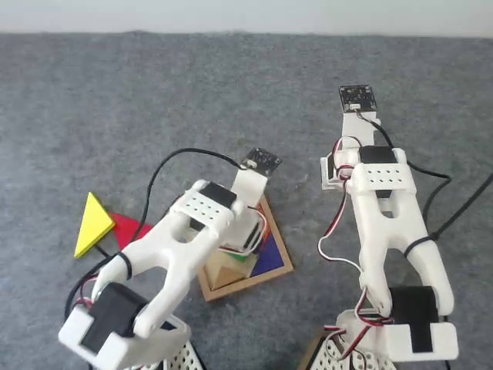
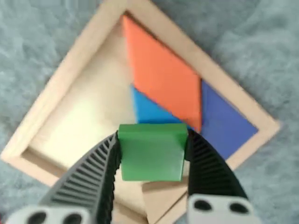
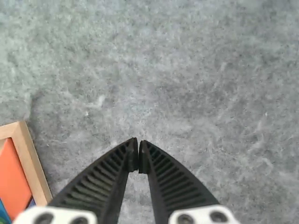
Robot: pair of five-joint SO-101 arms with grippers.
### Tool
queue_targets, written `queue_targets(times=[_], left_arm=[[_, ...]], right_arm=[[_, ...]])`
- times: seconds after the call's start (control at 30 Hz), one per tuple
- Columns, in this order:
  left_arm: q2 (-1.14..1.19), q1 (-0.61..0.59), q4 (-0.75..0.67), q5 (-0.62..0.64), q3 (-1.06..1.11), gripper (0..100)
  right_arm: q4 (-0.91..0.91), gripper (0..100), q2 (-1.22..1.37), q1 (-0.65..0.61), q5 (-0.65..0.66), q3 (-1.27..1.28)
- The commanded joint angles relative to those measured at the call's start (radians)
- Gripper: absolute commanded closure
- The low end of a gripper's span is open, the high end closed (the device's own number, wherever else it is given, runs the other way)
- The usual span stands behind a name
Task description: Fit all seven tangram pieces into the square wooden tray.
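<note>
Tray (image 2: 70, 70) and left jaws meet in your left wrist view: the left jaws pinch a green piece (image 2: 150, 151) by two opposite sides and hold it over the tray, close to its middle. That view gives you what the high view hides. An orange piece (image 2: 163, 79) lies flat inside the tray along one rim. A light blue piece (image 2: 149, 109) touches the orange piece's inner edge, and a dark blue piece (image 2: 224, 121) sits against the next rim beside the orange one. The tray's pale wooden floor shows on the other side of the orange piece. A tan piece (image 2: 163, 200) shows under the green one at the tray's rim; you cannot tell whether it lies flat.

In the high view your left arm (image 1: 177, 254) covers most of the tray. That view adds two pieces outside it: a yellow triangle (image 1: 92, 223) and a red piece (image 1: 127, 229), well apart from the tray on the side away from your right arm (image 1: 393, 223). The two meet, touching or overlapping; you cannot tell which.

Your right arm stands well apart from the tray on its other side. The right jaws are pressed together with nothing between them, over the surface (image 1: 115, 100) just beyond a tray corner.

The surface is grey and felt-like. A pale wall (image 1: 231, 15) runs behind its far edge.
</note>
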Motion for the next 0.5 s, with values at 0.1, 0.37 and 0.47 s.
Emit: queue_targets(times=[0.1,0.37,0.47], left_arm=[[-0.138,0.051,-0.095,0.091,0.090,91],[-0.374,-0.035,-0.091,0.087,0.173,91],[-0.425,-0.035,-0.063,0.086,0.180,90]], right_arm=[[-0.008,97.2,-0.021,0.004,-0.012,-0.072],[-0.008,97.2,-0.021,0.004,-0.012,-0.072],[-0.010,97.2,-0.021,0.004,-0.012,-0.072]])
